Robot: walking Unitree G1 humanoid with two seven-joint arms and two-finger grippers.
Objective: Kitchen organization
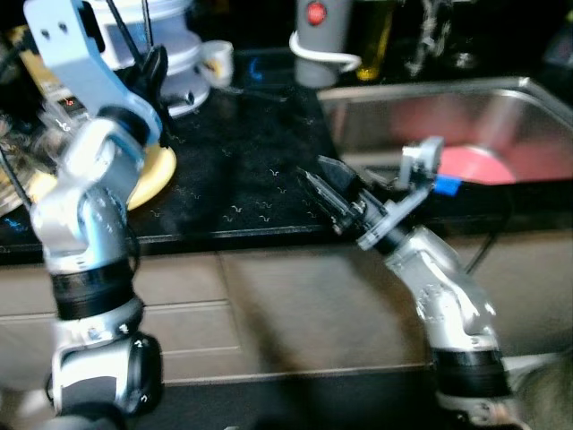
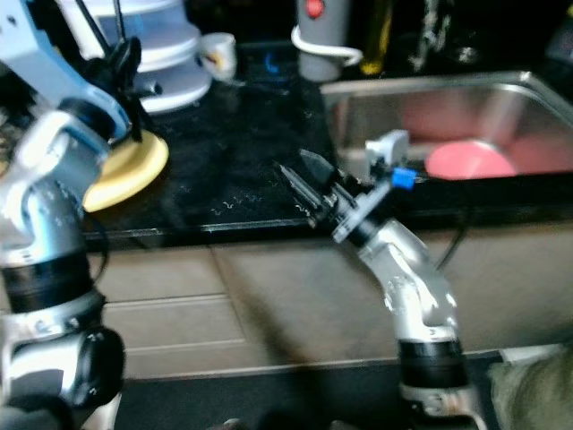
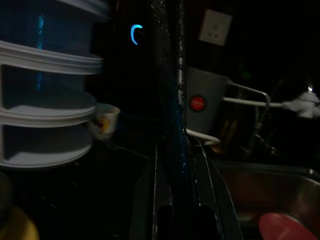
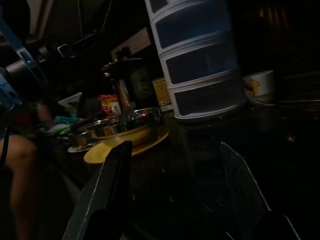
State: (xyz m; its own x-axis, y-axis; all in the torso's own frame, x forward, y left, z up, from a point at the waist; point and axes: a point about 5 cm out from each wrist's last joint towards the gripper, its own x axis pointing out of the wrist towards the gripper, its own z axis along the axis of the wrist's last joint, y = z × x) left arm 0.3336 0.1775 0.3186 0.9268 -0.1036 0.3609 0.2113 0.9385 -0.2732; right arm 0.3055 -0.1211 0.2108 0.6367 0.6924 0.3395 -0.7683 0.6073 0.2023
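A black bench [image 1: 242,193] runs across the scene, with pale cabinet fronts [image 1: 269,305] below it and a steel sink [image 1: 501,103] set into its right end. A red plate [image 1: 479,164] lies inside the sink. On the left of the bench a yellow plate [image 2: 134,166] rests flat; the right wrist view shows a shallow metal dish [image 4: 127,125] sitting on it, with a smaller metal bowl [image 4: 80,139] just beside it. Behind the yellow plate stands a white tiered container [image 4: 197,60], and next to that a small white cup [image 1: 217,61] with a coloured print. Farther back, near the sink's rear corner, stands a grey appliance [image 1: 320,40] with a red button and a white handle, and a yellowish bottle [image 1: 376,36] beside it. The left arm is raised over the left part of the bench, and the left tool [image 1: 154,76] is held above the yellow plate's far edge, close to the tiered container; its two black fingers [image 3: 170,115] hold something long, thin and dark between them. The right arm reaches up from below the bench edge, and the right tool [image 1: 327,193] hovers just over the front of the bench, left of the sink; its fingers [image 4: 107,190] stand apart and hold nothing. The eye views are slightly blurred and the wrist views are dark.
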